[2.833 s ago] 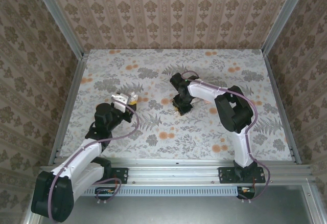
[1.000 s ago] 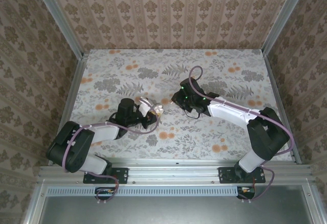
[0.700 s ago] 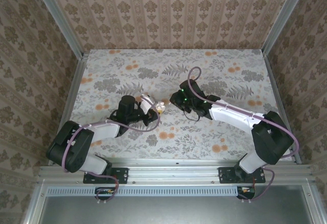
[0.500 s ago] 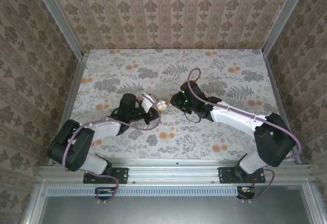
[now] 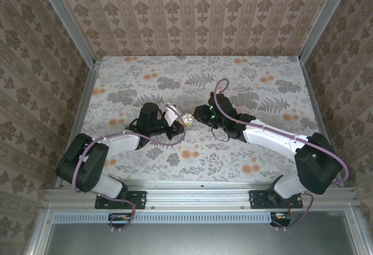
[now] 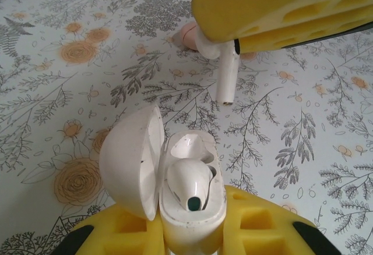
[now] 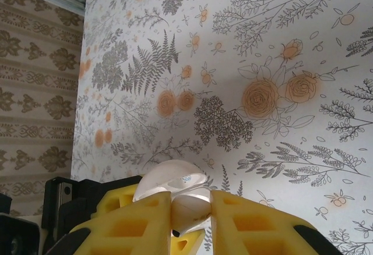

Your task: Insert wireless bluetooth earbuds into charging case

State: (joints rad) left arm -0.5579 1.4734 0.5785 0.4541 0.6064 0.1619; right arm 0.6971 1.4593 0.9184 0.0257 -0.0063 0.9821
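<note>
**Second earbud poised just short of the open case**

Near the middle of the worktop point(image 5: 245, 74), a little toward its left edge, the left jaws are clamped tight on the base of the charging case point(image 6: 195, 217). They seem to hold it off the surface, with its lid point(image 6: 131, 162) swung open. One earbud point(image 6: 187, 184) already sits in the nearer socket. The socket beyond it looks empty.

The right jaws are closed on the head of the second earbud point(image 6: 226, 74). Its stem hangs out below the yellow pads, just beyond the case and not touching it.

The likeliest trouble is alignment. The stem does not appear to line up with the empty socket, so a straight push could land it on the rim or on the seated bud and lever that one out.

The hold on so small a piece is also slight, and any sideways contact may twist the bud in the pads or flick it onto the worktop. Pressing hard could turn the case in the left jaws. A brush against the lid could tip it shut.
</note>
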